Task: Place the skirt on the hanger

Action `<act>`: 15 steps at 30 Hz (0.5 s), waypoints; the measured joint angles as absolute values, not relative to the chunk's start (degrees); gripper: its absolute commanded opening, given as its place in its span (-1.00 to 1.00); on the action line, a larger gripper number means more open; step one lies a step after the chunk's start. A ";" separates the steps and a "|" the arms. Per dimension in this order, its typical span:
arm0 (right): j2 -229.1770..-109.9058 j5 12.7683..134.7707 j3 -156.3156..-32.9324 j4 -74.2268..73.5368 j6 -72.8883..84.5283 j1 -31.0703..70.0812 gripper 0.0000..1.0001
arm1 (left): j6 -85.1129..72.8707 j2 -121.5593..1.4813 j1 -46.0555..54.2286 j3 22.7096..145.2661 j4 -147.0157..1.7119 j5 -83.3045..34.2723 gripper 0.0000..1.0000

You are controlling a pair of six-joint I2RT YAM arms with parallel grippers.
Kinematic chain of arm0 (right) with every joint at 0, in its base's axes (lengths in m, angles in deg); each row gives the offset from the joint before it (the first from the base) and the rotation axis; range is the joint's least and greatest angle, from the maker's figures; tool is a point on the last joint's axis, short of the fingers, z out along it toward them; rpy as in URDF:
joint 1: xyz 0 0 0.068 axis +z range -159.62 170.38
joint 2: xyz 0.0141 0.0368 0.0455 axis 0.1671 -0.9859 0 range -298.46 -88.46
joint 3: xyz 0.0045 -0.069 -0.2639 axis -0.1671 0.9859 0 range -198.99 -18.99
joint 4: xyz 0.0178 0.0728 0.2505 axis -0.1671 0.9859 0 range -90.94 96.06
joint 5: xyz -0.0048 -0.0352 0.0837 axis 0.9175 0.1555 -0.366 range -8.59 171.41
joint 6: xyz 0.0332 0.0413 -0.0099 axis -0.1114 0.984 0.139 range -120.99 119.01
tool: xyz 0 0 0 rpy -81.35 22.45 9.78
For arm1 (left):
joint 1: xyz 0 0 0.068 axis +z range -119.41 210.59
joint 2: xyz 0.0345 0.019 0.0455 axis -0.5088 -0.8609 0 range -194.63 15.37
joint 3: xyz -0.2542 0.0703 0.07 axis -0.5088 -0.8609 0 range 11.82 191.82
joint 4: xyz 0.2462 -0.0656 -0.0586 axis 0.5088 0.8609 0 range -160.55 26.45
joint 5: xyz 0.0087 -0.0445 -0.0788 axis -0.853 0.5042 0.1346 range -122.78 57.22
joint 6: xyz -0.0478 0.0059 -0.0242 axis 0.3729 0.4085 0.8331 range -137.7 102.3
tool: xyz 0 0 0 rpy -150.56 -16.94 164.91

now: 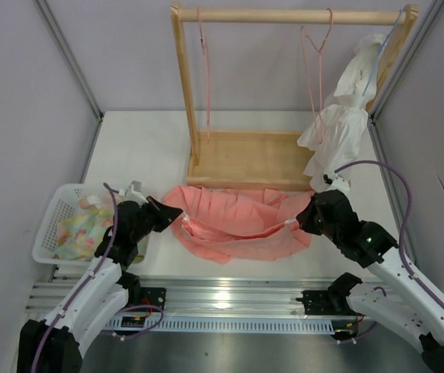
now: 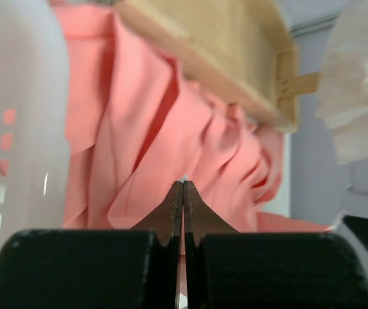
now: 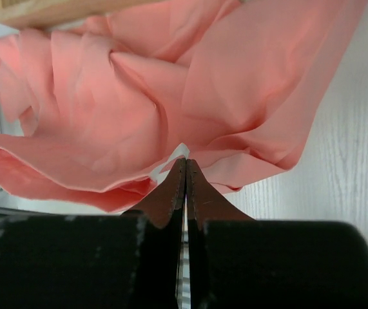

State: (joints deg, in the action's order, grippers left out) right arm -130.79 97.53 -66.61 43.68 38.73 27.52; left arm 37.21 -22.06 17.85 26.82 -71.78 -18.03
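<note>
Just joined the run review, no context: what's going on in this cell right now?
Both arms are working the salmon-pink pleated fabric skirt, which lies on the white table in front of the wooden rack. The left claw and right claw are shut at its opposite ends, apparently pinching the fabric. Two thin pink wire hangers hang untouched on the rack's rail; the skirt isn't on one yet.

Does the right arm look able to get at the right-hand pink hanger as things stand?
Probably not yet: the right gripper is shut, seemingly on the skirt, and the hanger hangs on the rail beyond, close beside the white garment.
</note>
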 measured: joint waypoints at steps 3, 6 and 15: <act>-130.76 97.60 -63.26 41.49 40.96 29.99 -1.00 | 34.94 -25.89 13.16 26.85 -69.71 -22.58 -1.00; -131.40 98.14 -60.27 39.59 43.12 33.01 -1.00 | 33.19 -29.73 8.59 26.95 -68.24 -26.82 -1.00; -133.76 100.04 -57.51 36.38 45.99 36.92 -1.00 | 30.18 -37.14 4.22 29.36 -67.76 -34.84 -1.00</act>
State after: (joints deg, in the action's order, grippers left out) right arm -133.76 100.04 -57.51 36.38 45.99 36.92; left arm 30.18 -37.14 4.22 29.36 -67.76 -34.84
